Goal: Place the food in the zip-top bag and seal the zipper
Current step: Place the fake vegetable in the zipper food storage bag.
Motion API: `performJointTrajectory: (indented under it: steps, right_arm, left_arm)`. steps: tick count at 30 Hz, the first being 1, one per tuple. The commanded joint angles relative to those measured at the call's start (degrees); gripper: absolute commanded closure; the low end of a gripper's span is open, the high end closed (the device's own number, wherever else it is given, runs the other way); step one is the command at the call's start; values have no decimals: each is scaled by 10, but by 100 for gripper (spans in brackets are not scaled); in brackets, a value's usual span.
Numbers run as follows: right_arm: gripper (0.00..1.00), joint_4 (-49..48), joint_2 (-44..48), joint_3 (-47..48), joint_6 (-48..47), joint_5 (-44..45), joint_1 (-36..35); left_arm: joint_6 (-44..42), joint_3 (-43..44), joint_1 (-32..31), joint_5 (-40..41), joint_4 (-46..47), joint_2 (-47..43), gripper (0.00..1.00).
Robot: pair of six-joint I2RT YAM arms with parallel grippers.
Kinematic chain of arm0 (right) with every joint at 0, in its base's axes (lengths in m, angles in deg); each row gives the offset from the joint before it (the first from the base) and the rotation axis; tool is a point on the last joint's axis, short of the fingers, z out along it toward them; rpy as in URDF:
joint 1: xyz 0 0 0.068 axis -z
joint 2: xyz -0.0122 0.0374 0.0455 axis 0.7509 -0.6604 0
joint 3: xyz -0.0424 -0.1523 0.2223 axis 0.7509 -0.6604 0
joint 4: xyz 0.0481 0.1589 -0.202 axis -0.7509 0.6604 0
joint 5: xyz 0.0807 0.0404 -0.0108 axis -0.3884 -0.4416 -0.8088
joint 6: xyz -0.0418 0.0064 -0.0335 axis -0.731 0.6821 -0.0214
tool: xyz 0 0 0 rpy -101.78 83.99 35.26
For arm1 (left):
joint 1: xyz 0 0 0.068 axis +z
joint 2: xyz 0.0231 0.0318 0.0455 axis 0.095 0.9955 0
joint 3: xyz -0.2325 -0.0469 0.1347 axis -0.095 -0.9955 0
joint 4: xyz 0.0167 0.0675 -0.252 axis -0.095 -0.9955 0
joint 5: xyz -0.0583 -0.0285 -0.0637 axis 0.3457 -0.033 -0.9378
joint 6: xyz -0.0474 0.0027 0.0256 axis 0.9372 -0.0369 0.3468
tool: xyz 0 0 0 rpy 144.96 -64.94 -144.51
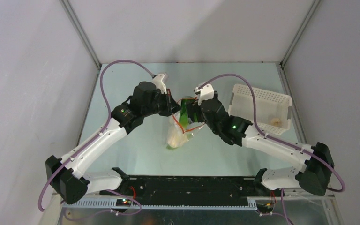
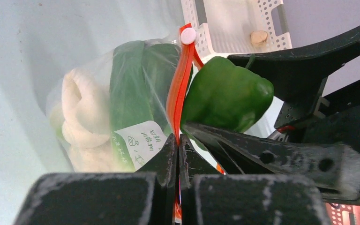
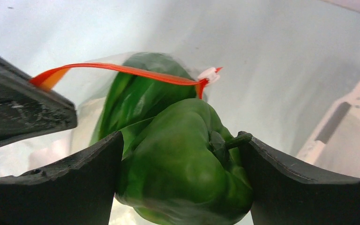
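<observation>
The job looks well under way but not finished. The bag (image 2: 122,93) sits mid-counter (image 1: 136,140) between the two arms, and it already holds several pieces of food: pale bulbous ones low down and green leafy ones against the clear plastic. The left pincer (image 2: 178,145) is pressed together on the orange-red zipper (image 2: 180,84), pinching one lip of the mouth and holding it up. A small white slider (image 2: 188,35) sits at the far end of the strip. The right pincer (image 3: 180,154) stands wide, its two jaws clamped on either side of a green pepper (image 3: 183,173), stem turned towards the basket side. The pepper is right at the mouth. From the left wrist it lies just beside the held strip, on the side away from the packed food, and from the right wrist the zipper arches just beyond it with the green contents behind. I can't tell whether its nose has crossed between the lips yet. It is not down among the other pieces, so I'd call this the moment of feeding it in. Over at the right the white basket (image 1: 262,96) has one cream piece (image 2: 259,37) lying in it, well apart from the bag. By my reckoning what is left is to drop the pepper in, fetch that last piece, and then run the zipper shut, since the mouth gapes open now.
</observation>
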Motion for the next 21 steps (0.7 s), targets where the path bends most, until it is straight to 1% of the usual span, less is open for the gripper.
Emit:
performJointTrajectory:
  steps: [1,2,5,7,8,9,10,11,12,14,15,17,19,21]
  right_arm:
    - [64,-33,-21,12,-48,130,-24]
    - [62,-33,-23,13,-49,132,-29]
    - [58,-24,-25,13,-36,120,-38]
    - [52,-19,-25,13,-29,110,-45]
    - [46,-16,-25,12,-26,108,-51]
    - [43,-14,-23,12,-24,106,-54]
    - [37,-11,-22,13,-20,104,-58]
    - [35,-9,-17,13,-18,97,-60]
    - [30,-7,-15,13,-11,92,-62]
    - [23,-4,-10,12,-2,79,-63]
    - [18,-2,-7,13,0,74,-64]
    - [13,0,-7,13,6,68,-64]
    - [2,1,-6,13,11,63,-66]
    - [1,2,-4,13,13,59,-67]
  left_arm:
    - [17,2,4,-17,40,-20,100]
    - [18,3,5,-16,42,-20,100]
    - [25,4,4,-12,42,-21,100]
    - [28,3,5,-10,43,-20,100]
    - [30,2,4,-10,42,-20,100]
    - [31,3,4,-9,42,-20,100]
    - [32,2,4,-10,43,-20,100]
    - [33,1,5,-10,43,-20,100]
    - [34,-1,5,-8,44,-20,100]
    - [36,-3,5,-8,44,-21,100]
    - [37,-3,5,-8,44,-21,100]
    - [38,-3,5,-7,44,-21,100]
    - [38,-3,5,-6,44,-21,100]
    - [38,-3,5,-6,44,-21,100]
